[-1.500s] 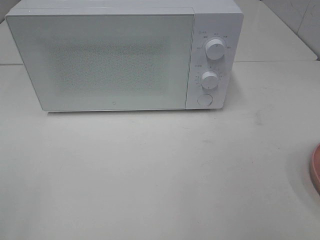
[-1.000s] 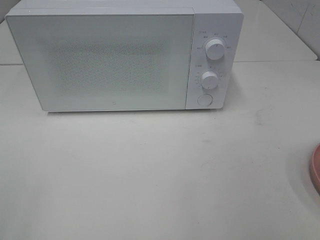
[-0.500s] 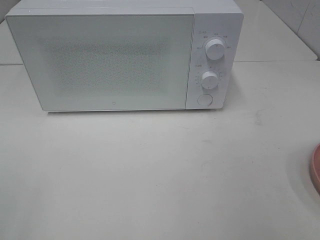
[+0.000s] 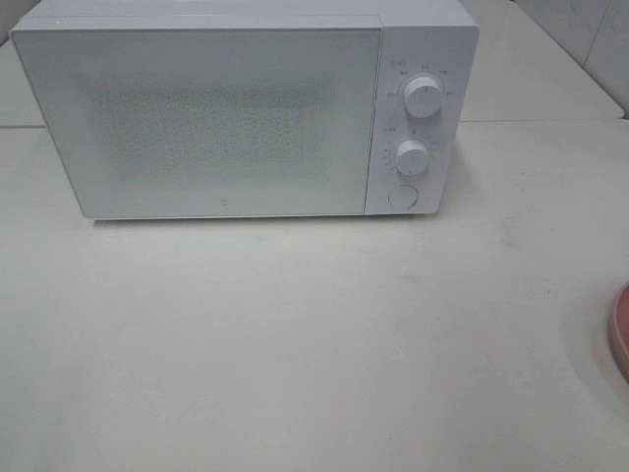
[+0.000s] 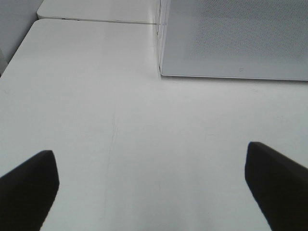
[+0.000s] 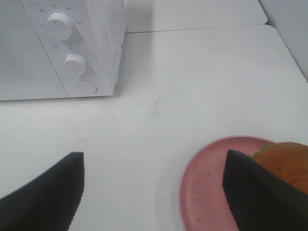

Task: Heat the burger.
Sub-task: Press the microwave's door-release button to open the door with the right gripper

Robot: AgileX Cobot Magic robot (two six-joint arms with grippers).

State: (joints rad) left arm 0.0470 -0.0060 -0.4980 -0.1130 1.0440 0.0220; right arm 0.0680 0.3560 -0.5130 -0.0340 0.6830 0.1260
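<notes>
A white microwave (image 4: 226, 118) stands at the back of a pale table (image 4: 295, 344), its door shut. Two dials, upper (image 4: 422, 97) and lower (image 4: 413, 157), and a round button (image 4: 402, 197) run down its right-hand panel. The burger (image 6: 284, 159), golden bun over a fringe of green lettuce, sits on a pink plate (image 6: 207, 183) on the tabletop, well apart from the oven toward the right front. From the high camera only the plate's rim shows. The right gripper (image 6: 154, 159) hangs above the table with its jaws spread and nothing between them, one dark finger partly covering the burger. The left gripper (image 5: 149, 154) hovers over bare tabletop before the microwave's left corner, jaws wide apart and empty.
</notes>
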